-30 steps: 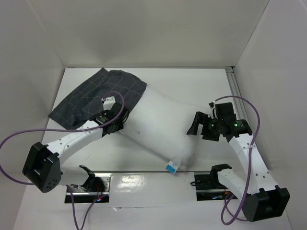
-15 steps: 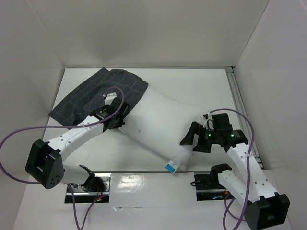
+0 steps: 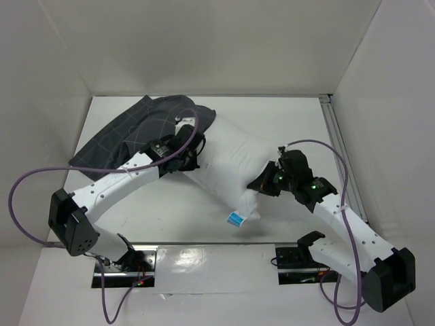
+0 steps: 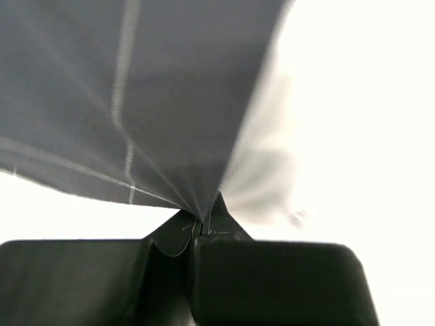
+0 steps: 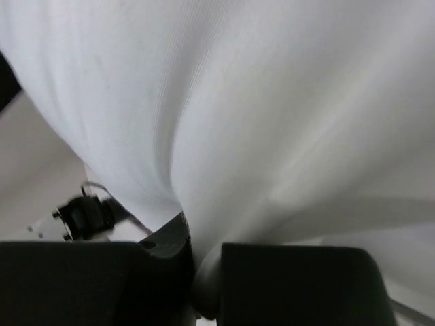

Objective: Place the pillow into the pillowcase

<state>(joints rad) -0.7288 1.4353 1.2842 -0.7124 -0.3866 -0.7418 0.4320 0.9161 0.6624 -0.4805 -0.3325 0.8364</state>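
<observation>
Pillow (image 3: 228, 159) is lying diagonally across the table (image 3: 292, 115), mostly bare and outside the pillowcase (image 3: 122, 136). Its far-left end is meeting the case's edge near the back left; whether that end is actually going inside or just sitting under the fabric, I cannot tell from the top view. The pillowcase is bunching up, wrinkled, toward the back-left corner. The left pincer (image 4: 201, 223) is pressing together on a fold of the grey checked fabric, pulling it taut; the wrist view is showing the cloth fanning out from the tips. The right pincer (image 5: 194, 248) is pinching white pillow fabric at the near-right end, which is puckering, just beside the blue tag (image 3: 236, 219). Judging progress: both grips are looking set, insertion is barely starting. What is remaining: opening the mouth over the pillow's end, feeding nearly the whole pillow in, and tucking the tagged end last.
</observation>
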